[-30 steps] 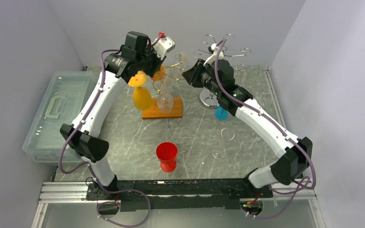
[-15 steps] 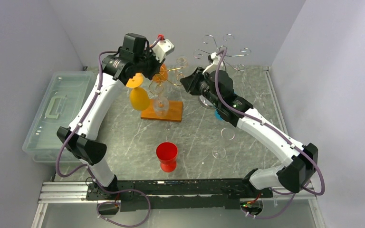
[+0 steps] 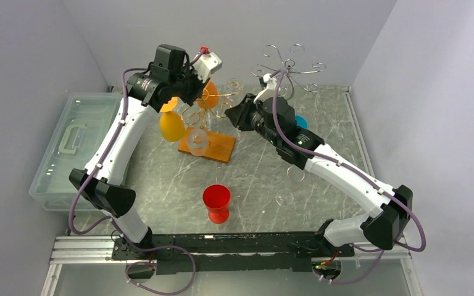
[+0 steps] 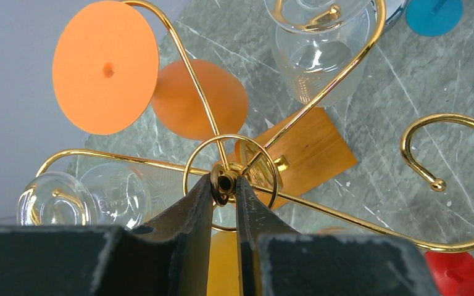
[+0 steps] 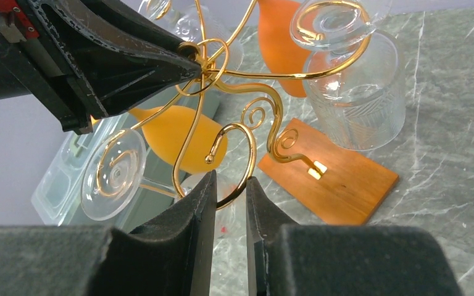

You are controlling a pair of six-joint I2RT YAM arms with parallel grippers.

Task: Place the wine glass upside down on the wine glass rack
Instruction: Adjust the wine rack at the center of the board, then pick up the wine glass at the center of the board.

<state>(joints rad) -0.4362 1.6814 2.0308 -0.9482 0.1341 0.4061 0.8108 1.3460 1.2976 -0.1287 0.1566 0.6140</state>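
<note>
The gold wine glass rack (image 3: 216, 105) stands tilted on its wooden base (image 3: 213, 147). A yellow glass (image 3: 171, 126), an orange glass (image 3: 209, 94) and a clear glass (image 3: 197, 140) hang upside down on it. My left gripper (image 3: 199, 80) is shut on the rack's top hub (image 4: 225, 182). My right gripper (image 3: 234, 115) is closed around one empty gold hook (image 5: 242, 161). A red wine glass (image 3: 216, 202) stands upright on the table, away from both grippers.
A silver wire rack (image 3: 287, 65) stands at the back right, with a blue glass (image 3: 300, 121) near it. A clear glass stands upright on the table by the right arm. A clear plastic bin (image 3: 74, 145) sits at the left edge.
Both grippers have moved left with the gold rack. The rack has tilted and its wooden base has turned. The blue glass now shows behind the right arm.
</note>
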